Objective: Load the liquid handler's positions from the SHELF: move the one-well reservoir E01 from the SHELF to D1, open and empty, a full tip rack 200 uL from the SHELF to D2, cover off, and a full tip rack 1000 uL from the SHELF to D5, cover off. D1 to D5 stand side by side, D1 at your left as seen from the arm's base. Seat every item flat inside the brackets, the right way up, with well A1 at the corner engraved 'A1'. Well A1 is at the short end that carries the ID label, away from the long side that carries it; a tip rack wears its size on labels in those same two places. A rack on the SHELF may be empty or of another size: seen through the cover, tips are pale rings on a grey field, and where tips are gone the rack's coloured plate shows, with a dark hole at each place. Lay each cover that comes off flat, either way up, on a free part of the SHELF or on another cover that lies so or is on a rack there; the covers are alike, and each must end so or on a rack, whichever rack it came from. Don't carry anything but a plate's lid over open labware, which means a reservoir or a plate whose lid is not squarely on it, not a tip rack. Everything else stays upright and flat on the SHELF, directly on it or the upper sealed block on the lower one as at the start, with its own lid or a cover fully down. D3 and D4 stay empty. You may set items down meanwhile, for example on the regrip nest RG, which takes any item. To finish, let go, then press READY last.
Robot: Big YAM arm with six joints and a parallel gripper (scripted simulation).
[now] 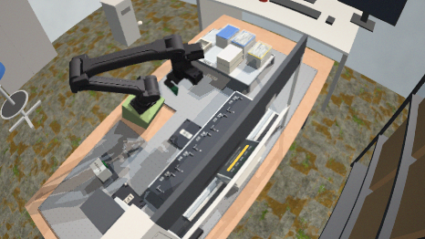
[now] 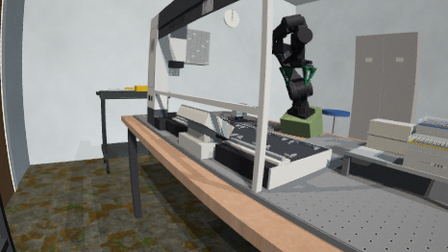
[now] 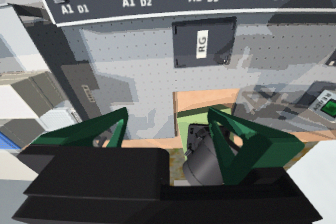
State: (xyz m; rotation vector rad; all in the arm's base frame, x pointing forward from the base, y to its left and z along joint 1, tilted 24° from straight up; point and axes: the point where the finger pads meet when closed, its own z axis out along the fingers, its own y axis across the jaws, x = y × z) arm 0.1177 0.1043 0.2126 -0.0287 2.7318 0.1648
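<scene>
End effector (image 3: 167, 131) fully open, holding nothing, above the tabletop (image 3: 130, 75).
Regrip nest RG (image 3: 204, 42) lies ahead of it; SHELF (image 1: 255, 74) labware sits off to its side, untouched.

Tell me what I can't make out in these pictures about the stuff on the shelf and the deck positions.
- Labware labels on the SHELF: too small in the top view.
- Tip racks: cut off by the exterior view's right edge.
- D3 to D5 markings: cut off by the wrist view's top edge; only D1 and D2 read.
- READY button: text blurred.
- Open gripper: hides the surface beneath.
</scene>
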